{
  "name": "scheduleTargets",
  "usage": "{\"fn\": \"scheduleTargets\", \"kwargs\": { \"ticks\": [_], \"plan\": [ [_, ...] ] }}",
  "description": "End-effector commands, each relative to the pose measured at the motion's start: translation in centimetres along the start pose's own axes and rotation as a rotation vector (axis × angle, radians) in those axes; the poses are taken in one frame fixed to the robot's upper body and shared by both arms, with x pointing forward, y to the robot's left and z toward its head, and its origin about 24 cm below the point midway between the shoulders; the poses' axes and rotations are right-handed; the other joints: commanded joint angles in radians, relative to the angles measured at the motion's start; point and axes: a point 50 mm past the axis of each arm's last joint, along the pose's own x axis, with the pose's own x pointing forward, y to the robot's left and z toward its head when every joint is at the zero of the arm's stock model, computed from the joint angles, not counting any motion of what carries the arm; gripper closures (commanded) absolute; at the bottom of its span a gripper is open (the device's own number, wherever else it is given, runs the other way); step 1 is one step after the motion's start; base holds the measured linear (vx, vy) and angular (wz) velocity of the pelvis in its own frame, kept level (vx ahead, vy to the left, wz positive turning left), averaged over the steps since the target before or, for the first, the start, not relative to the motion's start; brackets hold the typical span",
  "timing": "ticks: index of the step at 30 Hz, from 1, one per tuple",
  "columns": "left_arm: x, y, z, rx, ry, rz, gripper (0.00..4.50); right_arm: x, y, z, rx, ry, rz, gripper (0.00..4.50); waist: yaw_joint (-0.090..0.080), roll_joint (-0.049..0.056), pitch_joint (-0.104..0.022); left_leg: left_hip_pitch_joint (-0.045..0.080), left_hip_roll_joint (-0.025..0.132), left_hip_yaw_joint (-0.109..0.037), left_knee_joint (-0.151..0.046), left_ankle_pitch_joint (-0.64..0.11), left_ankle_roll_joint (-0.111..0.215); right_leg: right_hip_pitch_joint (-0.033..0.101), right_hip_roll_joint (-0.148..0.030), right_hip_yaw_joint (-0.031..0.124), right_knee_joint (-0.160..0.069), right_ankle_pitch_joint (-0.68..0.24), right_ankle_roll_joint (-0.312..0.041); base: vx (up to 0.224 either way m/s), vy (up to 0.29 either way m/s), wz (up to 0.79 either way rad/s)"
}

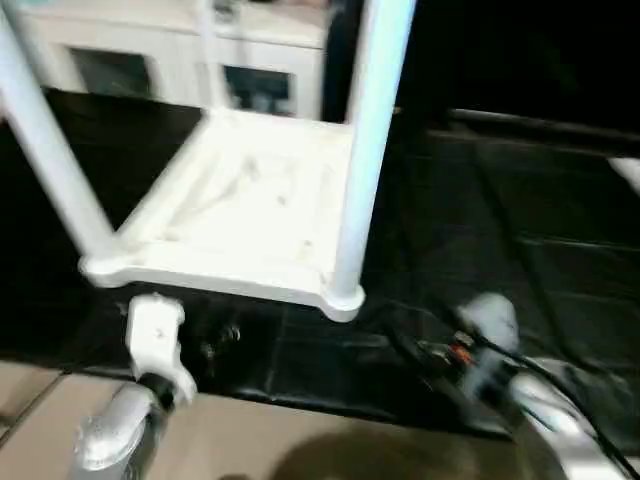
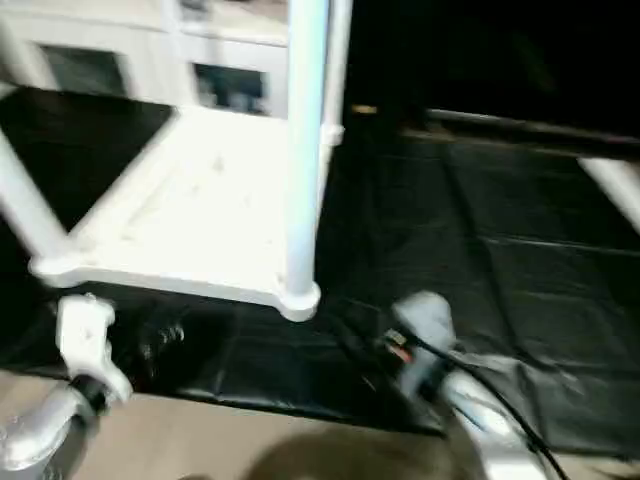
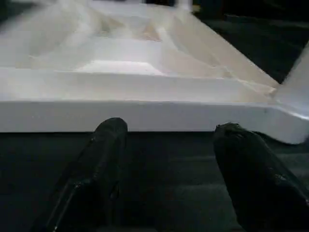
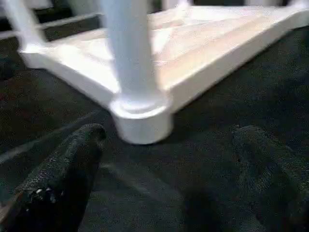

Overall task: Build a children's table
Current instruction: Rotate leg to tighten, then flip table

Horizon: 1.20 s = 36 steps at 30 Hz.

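My left gripper (image 3: 166, 140) stands with its two black fingers (image 3: 104, 159) spread apart and nothing between them. Just past the fingertips runs the near edge of the children's table (image 1: 250, 215), which lies upside down on the black mat (image 1: 520, 260); the fingers stop short of that white rim, with a strip of mat between. From my head I see the left wrist (image 1: 155, 340) low and close to me, near the table's near-left corner.

My right gripper (image 4: 169, 145) is spread wide too, empty, its fingers on either side of open mat. Ahead of it, a little way off, sits the table's near-right corner socket (image 4: 142, 118) with a leg (image 4: 125, 48) standing upright in it (the ribbed underside of the top stretches away behind). My right forearm (image 1: 485, 345) lies over the mat near that corner, not touching it.

Another leg (image 1: 50, 150) rises tilted from the near-left corner, and a third (image 1: 212, 50) at the far side. Behind the table is a white cabinet with glass doors (image 1: 180, 65). The mat's near edge gives way to tan floor (image 1: 260, 440).
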Motion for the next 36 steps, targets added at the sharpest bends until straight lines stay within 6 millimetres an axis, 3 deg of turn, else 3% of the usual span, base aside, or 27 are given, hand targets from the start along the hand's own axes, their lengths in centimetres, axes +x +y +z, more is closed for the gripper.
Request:
{"fn": "scheduleTargets", "kwargs": {
  "ticks": [1,2,3,4,5,6,7,9,11,13,16,17,19,20,21,27,29,30,31,32,33,34,36],
  "plan": [
    [-0.7,1.3,0.6,0.022,-0.036,0.066,1.00,0.4,0.7,1.2,-0.017,-0.067,0.076,0.00,0.015,-0.009,-0.028,-0.030,0.040,-0.015,-0.064,0.025,0.057,0.055,-0.160,0.109,-0.163,-0.402,-0.021,0.000,0.000,0.00],
    [-0.8,1.8,0.8,0.027,-0.047,0.099,0.95,0.4,0.8,1.5,-0.038,-0.094,0.097,0.00,0.012,0.001,-0.030,-0.009,0.054,-0.008,-0.094,0.036,0.062,0.047,-0.136,0.084,-0.162,-0.371,-0.074,0.000,0.000,0.00],
    [-1.0,2.3,1.0,0.028,-0.065,0.132,0.95,0.5,0.9,1.6,-0.039,-0.106,0.124,0.00,0.010,0.031,-0.036,0.032,0.091,0.004,-0.138,-0.025,0.076,0.027,-0.091,0.043,-0.157,-0.309,-0.115,-0.013,0.073,0.10],
    [-1.2,2.9,1.3,0.032,-0.083,0.163,0.95,0.6,1.1,1.7,-0.023,-0.105,0.147,0.00,-0.018,0.045,-0.033,0.037,0.142,-0.012,-0.170,-0.204,0.058,0.015,-0.055,0.026,-0.123,-0.268,-0.117,-0.025,0.090,0.15],
    [-1.2,2.9,1.3,0.032,-0.083,0.163,0.89,0.6,1.1,1.7,-0.023,-0.105,0.147,0.00,-0.023,0.056,-0.032,0.056,0.165,-0.015,-0.186,-0.401,-0.015,0.009,-0.064,0.035,-0.121,-0.256,-0.110,-0.025,0.090,0.15],
    [-1.3,3.3,1.4,0.045,-0.084,0.187,0.74,0.8,1.1,1.7,0.000,-0.106,0.156,0.00,-0.031,0.047,-0.034,0.054,0.157,-0.011,-0.187,-0.425,-0.035,0.017,-0.073,0.036,-0.122,-0.232,-0.115,-0.025,0.074,0.14],
    [-1.3,3.6,1.5,0.048,-0.089,0.203,0.59,1.0,1.2,1.8,0.010,-0.109,0.173,0.00,-0.030,0.046,-0.028,0.053,0.140,0.003,-0.191,-0.483,-0.075,0.019,-0.083,0.038,-0.135,-0.270,-0.110,-0.012,0.078,0.08],
    [-1.4,4.3,1.7,0.058,-0.087,0.233,0.54,1.5,1.4,2.0,0.010,-0.107,0.204,0.00,-0.040,0.038,-0.024,0.046,0.122,0.006,-0.191,-0.504,-0.108,0.024,-0.095,0.040,-0.147,-0.359,-0.077,-0.016,0.078,0.04],
    [-1.6,4.9,1.9,0.048,-0.091,0.269,0.43,1.9,1.9,2.1,0.014,-0.102,0.261,0.00,-0.048,0.030,-0.027,0.038,0.117,0.006,-0.191,-0.480,-0.113,0.027,-0.105,0.040,-0.155,-0.417,-0.039,-0.029,0.071,-0.07],
    [-1.7,5.5,1.9,0.044,-0.091,0.301,0.24,2.2,2.1,2.2,0.022,-0.102,0.293,0.00,-0.056,0.026,-0.029,0.039,0.116,0.004,-0.189,-0.480,-0.109,0.025,-0.109,0.039,-0.158,-0.431,-0.036,-0.014,0.029,-0.03],
    [-2.0,8.4,2.7,0.077,-0.113,0.460,0.07,3.6,2.7,2.5,0.051,-0.098,0.360,0.00,-0.065,0.019,-0.035,0.021,0.111,0.001,-0.188,-0.405,-0.093,0.037,-0.112,0.036,-0.151,-0.400,-0.033,0.000,0.000,0.00],
    [-1.8,9.2,3.2,0.093,-0.124,0.484,0.07,4.0,2.8,2.6,0.053,-0.098,0.371,0.00,-0.064,0.017,-0.036,0.029,0.111,0.004,-0.184,-0.394,-0.090,0.027,-0.113,0.037,-0.153,-0.401,-0.036,0.000,0.000,0.00],
    [-1.6,10.3,4.0,0.126,-0.138,0.527,0.03,4.5,3.0,2.7,0.058,-0.098,0.397,0.00,-0.063,0.019,-0.033,0.034,0.114,0.003,-0.185,-0.405,-0.096,0.023,-0.114,0.036,-0.154,-0.397,-0.043,0.000,0.000,0.00],
    [-1.5,10.6,4.2,0.130,-0.144,0.537,0.03,4.6,3.0,2.7,0.059,-0.098,0.404,0.00,-0.063,0.017,-0.034,0.031,0.117,0.002,-0.187,-0.405,-0.101,0.026,-0.114,0.036,-0.151,-0.374,-0.050,0.000,0.000,0.00],
    [-0.9,11.3,5.0,0.137,-0.164,0.514,0.03,5.2,3.1,2.9,0.058,-0.115,0.403,0.00,-0.058,0.013,-0.035,0.038,0.117,0.006,-0.185,-0.401,-0.100,0.019,-0.113,0.039,-0.148,-0.353,-0.058,0.000,0.000,0.00],
    [1.6,12.1,6.3,0.131,-0.148,0.343,0.03,7.5,3.0,3.1,0.074,-0.141,0.344,0.00,-0.050,0.016,-0.043,0.039,0.114,0.014,-0.185,-0.334,-0.111,0.018,-0.113,0.044,-0.126,-0.216,-0.102,0.000,0.000,0.00],
    [3.1,11.9,6.5,0.101,-0.124,0.241,0.03,8.5,2.6,3.3,0.059,-0.167,0.266,0.00,-0.047,0.021,-0.050,0.035,0.120,0.014,-0.186,-0.289,-0.117,0.028,-0.116,0.044,-0.112,-0.140,-0.123,0.000,0.000,0.00],
    [3.4,11.9,6.6,0.092,-0.119,0.217,0.03,8.8,2.4,3.4,0.057,-0.175,0.237,0.00,-0.046,0.021,-0.050,0.036,0.117,0.018,-0.185,-0.269,-0.117,0.024,-0.118,0.044,-0.115,-0.127,-0.123,0.000,0.000,0.00],
    [3.7,11.9,6.6,0.092,-0.114,0.202,0.03,8.9,2.2,3.4,0.056,-0.181,0.203,0.00,-0.049,0.020,-0.055,0.034,0.114,0.018,-0.183,-0.235,-0.121,0.031,-0.115,0.043,-0.105,-0.080,-0.134,0.000,0.000,0.00],
    [4.4,11.7,6.6,0.084,-0.099,0.153,0.03,9.2,1.7,3.6,0.051,-0.199,0.139,0.00,-0.048,0.033,-0.056,0.031,0.114,0.016,-0.184,-0.216,-0.126,0.032,-0.117,0.043,-0.101,-0.058,-0.137,0.000,0.000,0.00],
    [4.6,11.6,6.6,0.082,-0.093,0.136,0.03,9.2,1.5,3.6,0.050,-0.205,0.124,0.00,-0.052,0.027,-0.056,0.034,0.114,0.019,-0.183,-0.214,-0.130,0.031,-0.114,0.042,-0.102,-0.042,-0.141,0.000,0.000,0.00],
    [4.8,11.4,6.4,0.073,-0.077,0.101,0.03,9.1,1.4,3.7,0.047,-0.210,0.111,0.00,-0.051,0.033,-0.056,0.030,0.117,0.018,-0.184,-0.206,-0.132,0.038,-0.115,0.042,-0.096,-0.018,-0.150,0.000,0.000,0.00],
    [5.3,10.3,5.4,0.074,-0.003,-0.018,0.03,8.2,0.1,3.9,0.038,-0.232,0.025,0.00,-0.055,0.032,-0.057,0.030,0.117,0.022,-0.182,-0.188,-0.122,0.040,-0.114,0.043,-0.093,0.021,-0.159,0.000,0.000,0.00]
  ]
}}
